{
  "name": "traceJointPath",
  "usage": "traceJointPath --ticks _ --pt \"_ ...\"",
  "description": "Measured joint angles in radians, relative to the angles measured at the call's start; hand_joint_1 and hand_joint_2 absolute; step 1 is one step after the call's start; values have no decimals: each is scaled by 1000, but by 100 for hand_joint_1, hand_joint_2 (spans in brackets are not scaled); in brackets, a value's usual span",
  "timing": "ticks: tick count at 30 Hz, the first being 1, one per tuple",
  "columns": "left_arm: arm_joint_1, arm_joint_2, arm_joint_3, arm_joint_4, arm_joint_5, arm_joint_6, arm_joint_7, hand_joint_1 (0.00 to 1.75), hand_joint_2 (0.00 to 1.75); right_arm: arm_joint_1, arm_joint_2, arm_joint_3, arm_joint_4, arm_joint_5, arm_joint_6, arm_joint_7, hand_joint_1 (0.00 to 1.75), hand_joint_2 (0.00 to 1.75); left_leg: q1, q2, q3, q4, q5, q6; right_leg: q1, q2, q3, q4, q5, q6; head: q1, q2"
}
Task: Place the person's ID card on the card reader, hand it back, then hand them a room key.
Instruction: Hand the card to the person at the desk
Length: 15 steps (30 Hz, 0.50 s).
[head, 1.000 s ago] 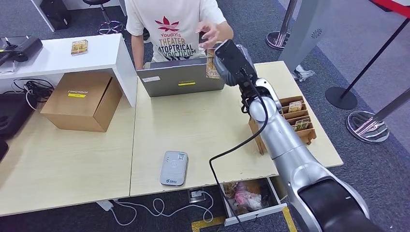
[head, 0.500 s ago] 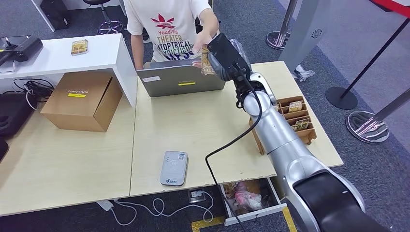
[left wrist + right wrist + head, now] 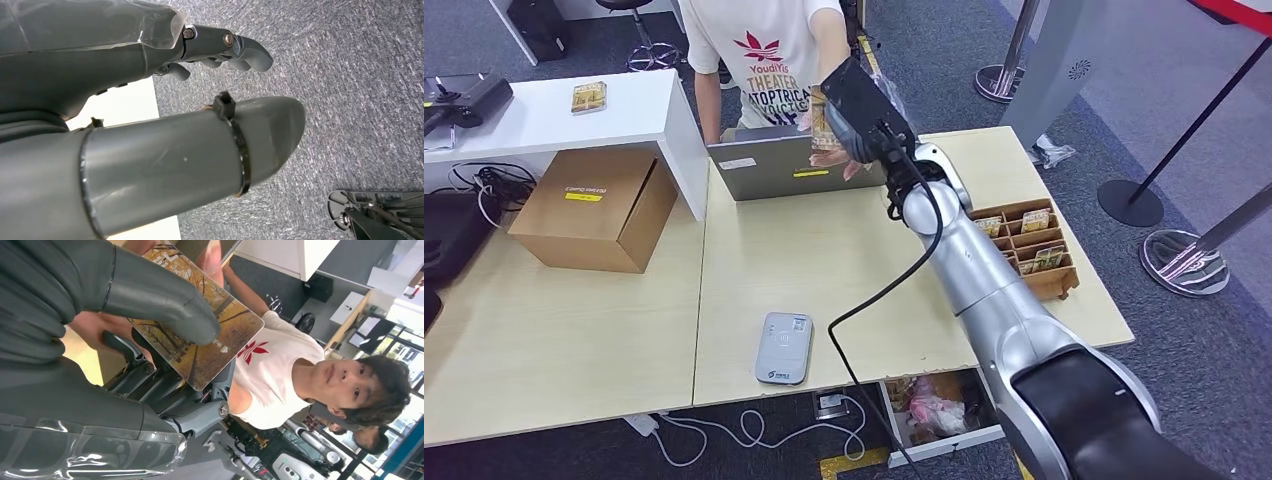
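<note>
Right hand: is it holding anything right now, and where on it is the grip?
Yes: the right hand holds a card, thumb pressed on its printed face and fingers behind it; the far corner sticks out free toward the person.

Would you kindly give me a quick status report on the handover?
Right hand pinches the card, held out over the laptop. Person's hand at the card. Left hand holds nothing. Nothing in the way.

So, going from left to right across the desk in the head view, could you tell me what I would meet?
Cardboard box → laptop → right hand holding a card → wooden card tray.
</note>
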State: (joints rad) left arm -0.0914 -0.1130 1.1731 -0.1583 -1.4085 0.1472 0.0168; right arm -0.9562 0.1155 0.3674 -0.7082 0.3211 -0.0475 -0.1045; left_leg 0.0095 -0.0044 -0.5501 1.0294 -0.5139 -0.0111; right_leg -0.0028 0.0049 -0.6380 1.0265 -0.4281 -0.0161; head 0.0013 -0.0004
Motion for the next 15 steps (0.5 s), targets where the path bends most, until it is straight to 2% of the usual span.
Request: traceJointPath --ticks 14,15 --pt "2 0 1 0 8 2 -9 0 0 -7 15 2 12 -2 10 4 175 175 0 0 0 0 0 0 0 0 0 0 0 0 0 0" --pt "2 0 1 0 8 1 -10 0 0 -7 16 2 13 -2 10 4 170 175 0 0 0 0 0 0 0 0 0 0 0 0 0 0"
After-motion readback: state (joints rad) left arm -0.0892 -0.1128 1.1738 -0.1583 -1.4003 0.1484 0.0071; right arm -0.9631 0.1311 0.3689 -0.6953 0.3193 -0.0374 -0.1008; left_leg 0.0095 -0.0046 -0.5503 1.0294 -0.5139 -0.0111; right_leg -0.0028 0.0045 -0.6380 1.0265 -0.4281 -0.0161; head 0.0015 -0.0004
